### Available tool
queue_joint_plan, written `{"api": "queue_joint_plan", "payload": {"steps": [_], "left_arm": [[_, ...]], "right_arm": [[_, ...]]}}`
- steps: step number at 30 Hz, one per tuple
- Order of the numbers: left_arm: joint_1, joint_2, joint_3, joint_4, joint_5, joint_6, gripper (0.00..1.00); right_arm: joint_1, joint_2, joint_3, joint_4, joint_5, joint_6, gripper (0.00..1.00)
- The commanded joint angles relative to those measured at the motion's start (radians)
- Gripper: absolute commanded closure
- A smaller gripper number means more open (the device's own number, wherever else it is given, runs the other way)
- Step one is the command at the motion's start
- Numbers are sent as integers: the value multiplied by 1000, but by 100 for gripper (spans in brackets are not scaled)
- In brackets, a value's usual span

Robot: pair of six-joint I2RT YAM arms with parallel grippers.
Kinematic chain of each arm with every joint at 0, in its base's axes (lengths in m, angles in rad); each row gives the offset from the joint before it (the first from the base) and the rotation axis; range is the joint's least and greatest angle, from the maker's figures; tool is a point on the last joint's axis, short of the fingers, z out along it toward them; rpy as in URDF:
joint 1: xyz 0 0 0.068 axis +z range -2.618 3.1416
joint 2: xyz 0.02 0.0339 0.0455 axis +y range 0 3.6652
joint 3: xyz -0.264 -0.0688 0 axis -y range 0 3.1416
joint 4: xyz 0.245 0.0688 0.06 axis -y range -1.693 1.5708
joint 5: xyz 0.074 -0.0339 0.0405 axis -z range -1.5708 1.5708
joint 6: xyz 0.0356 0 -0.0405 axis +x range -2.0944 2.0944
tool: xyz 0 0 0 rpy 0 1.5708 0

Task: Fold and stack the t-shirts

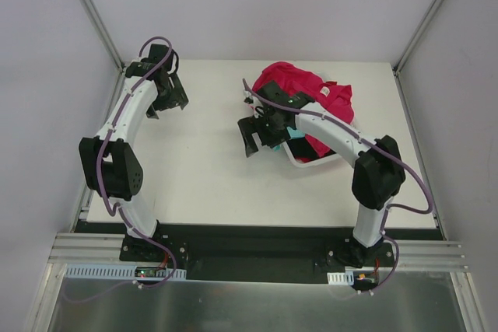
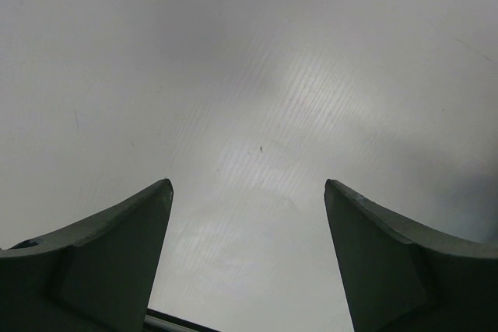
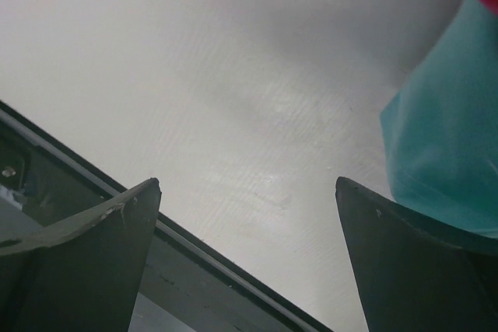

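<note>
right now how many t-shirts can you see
3: a magenta one heaped over the white basket, right of centre, a black one in the basket, and a teal one peeking out beside the open right gripper. More may be buried underneath.

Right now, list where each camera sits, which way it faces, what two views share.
Top external: above and behind the bases, looking down on the table; left arm and right arm show.
Left wrist: on the left arm, facing bare table; open left tool shows.
Right wrist: on the right arm, facing table and teal shirt; open right tool shows.
Shared: teal shirt, in top and right wrist.
</note>
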Motion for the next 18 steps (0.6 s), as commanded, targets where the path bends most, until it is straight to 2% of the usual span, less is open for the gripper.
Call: {"api": "queue_joint_plan", "payload": {"steps": [1,3,10,18], "left_arm": [[18,-56,0,-20,-10,24,21],[34,-59,-2,-18,25,12,21],[42,-73,-3,-20,36,19,21],[42,-85,-18,-17,48,9,21]], "right_arm": [[55,41,192,-66,-57,-41,1],[67,91,269,-93,-74,-48,1],[55,239,370,-92,-63,-88,1],[15,369,501,-83,23,-165,1]]}}
